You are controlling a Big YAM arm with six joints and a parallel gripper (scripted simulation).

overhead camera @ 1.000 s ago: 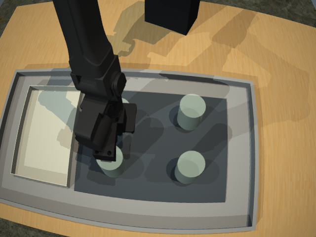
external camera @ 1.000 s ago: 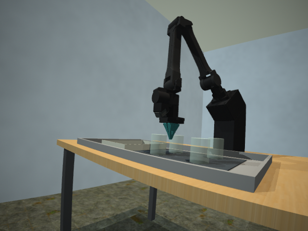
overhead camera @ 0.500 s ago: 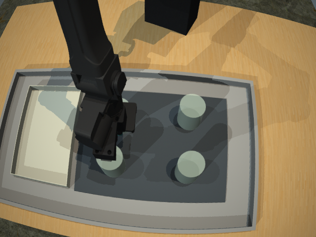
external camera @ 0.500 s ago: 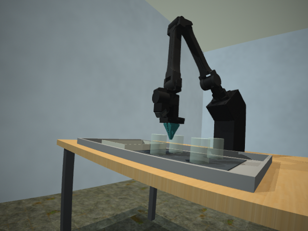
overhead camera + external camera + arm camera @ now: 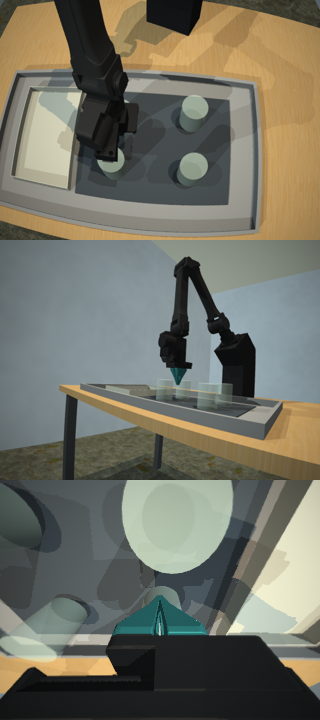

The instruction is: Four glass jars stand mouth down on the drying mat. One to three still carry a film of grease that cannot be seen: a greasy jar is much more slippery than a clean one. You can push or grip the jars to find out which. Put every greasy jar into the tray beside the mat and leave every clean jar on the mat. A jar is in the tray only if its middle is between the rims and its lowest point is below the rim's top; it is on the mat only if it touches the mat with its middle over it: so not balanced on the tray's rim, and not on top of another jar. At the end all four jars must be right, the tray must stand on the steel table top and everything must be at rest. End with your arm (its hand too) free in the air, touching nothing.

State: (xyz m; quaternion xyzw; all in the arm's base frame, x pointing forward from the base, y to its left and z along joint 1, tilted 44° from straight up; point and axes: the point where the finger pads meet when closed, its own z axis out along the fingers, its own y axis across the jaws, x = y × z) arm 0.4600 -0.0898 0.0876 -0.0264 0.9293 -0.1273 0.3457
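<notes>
Four pale green, cylindrical glass jars (image 5: 194,108) (image 5: 207,396) (image 5: 177,525) stand upright on the dark grey rectangular mat (image 5: 155,191) (image 5: 232,411), long axes vertical, two right of centre and two left of centre in the top view. Black pincer with teal fingertips (image 5: 177,376) points downward, tips together, grasping nothing; cream rectangular tray (image 5: 46,144) (image 5: 140,391) at left of frame.

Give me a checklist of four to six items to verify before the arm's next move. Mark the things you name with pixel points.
- Gripper (image 5: 177,384) (image 5: 159,599) shut with nothing held: ok
- All four jars standing on the drying mat (image 5: 155,180) (image 5: 242,411): ok
- Tray (image 5: 69,165) (image 5: 140,392) free of jars, ready to receive: ok
- Fingertips well away from the jars beside them: cannot tell
- Greasy jars told apart from clean ones: cannot tell
- Every greasy jar in the tray: not ok
</notes>
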